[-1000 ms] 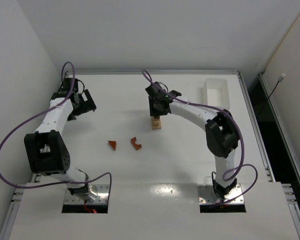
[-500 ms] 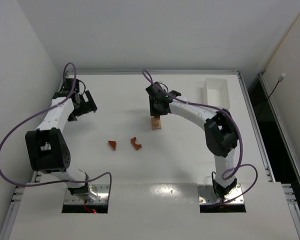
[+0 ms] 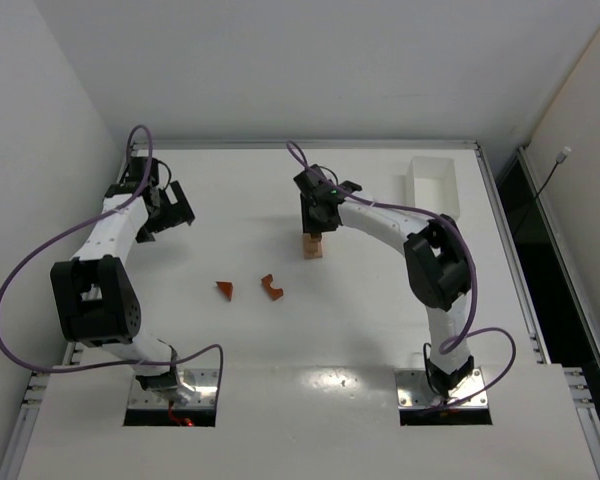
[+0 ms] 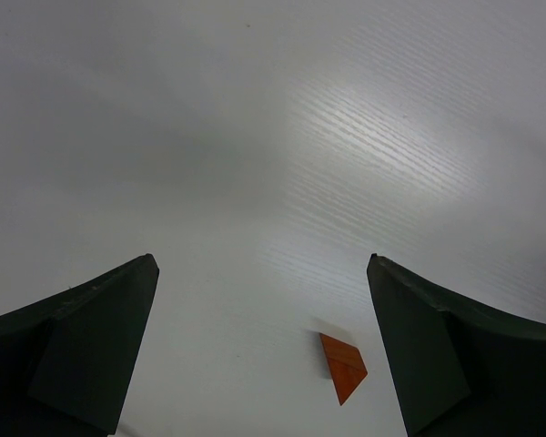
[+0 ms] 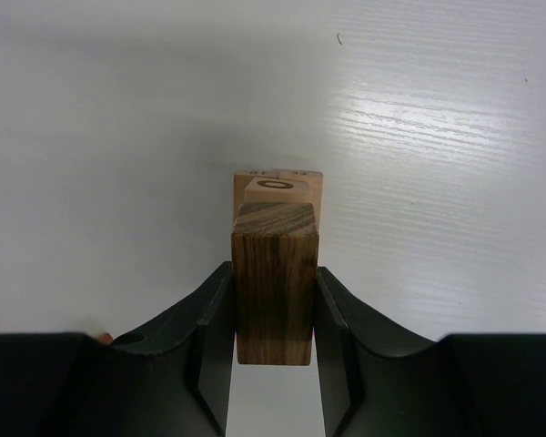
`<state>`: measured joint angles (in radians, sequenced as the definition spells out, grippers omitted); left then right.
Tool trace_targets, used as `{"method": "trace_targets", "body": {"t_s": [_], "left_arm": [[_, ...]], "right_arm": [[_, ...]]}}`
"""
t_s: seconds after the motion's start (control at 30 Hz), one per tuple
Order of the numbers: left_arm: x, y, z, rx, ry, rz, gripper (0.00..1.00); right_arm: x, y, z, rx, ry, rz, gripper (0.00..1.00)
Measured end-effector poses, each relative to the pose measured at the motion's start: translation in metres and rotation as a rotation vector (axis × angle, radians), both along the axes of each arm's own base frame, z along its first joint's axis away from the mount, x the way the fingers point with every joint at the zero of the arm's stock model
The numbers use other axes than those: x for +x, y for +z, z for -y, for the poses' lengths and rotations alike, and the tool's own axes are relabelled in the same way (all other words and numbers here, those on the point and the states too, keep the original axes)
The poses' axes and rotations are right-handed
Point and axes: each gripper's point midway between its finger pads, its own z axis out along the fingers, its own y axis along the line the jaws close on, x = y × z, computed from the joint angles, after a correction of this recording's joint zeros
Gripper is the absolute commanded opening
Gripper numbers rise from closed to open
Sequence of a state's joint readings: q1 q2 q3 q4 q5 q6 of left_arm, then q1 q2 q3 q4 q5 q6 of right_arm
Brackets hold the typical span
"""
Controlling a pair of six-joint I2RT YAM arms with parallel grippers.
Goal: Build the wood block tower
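Streaked grain is shown on the dark wood block, while the pale block is seen as smooth, light wood. The counter is finished finely ribbed and softly glossy. The right hand is formed of matt black plastic; the wedge is smoothly coated.

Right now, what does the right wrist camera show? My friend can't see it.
The right claw holds a dark brown striped wooden block between its two black fingers. A pale tan wooden block with a ring mark on it shows just behind it, on the white table.
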<state>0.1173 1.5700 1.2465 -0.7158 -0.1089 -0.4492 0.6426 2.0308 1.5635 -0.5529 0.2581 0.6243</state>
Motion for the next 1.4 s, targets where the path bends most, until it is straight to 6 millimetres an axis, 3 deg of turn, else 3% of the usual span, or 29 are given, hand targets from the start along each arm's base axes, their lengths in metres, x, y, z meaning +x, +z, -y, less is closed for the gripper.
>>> {"method": "trace_targets", "body": {"t_s": [0.73, 0.8, 0.83, 1.0, 1.4], "left_arm": [[0.000, -0.001, 0.000, -0.001, 0.000, -0.004, 1.00], [0.000, -0.001, 0.000, -0.001, 0.000, -0.004, 1.00], [0.000, -0.001, 0.000, -0.001, 0.000, -0.004, 1.00], [0.000, -0.001, 0.000, -0.001, 0.000, -0.004, 1.00], [0.000, -0.004, 0.002, -0.008, -0.004, -0.003, 1.00]], "right_arm": [[-0.005, -0.010, -0.006, 0.032, -0.018, -0.044, 0.00], [-0.006, -0.012, -0.005, 0.029, -0.018, -0.049, 0.05], [-0.006, -0.013, -0.005, 0.027, -0.019, -0.051, 0.13], [-0.007, -0.016, -0.006, 0.029, -0.015, -0.059, 0.36], [-0.003, -0.019, -0.006, 0.037, -0.013, -0.065, 0.50]]}}
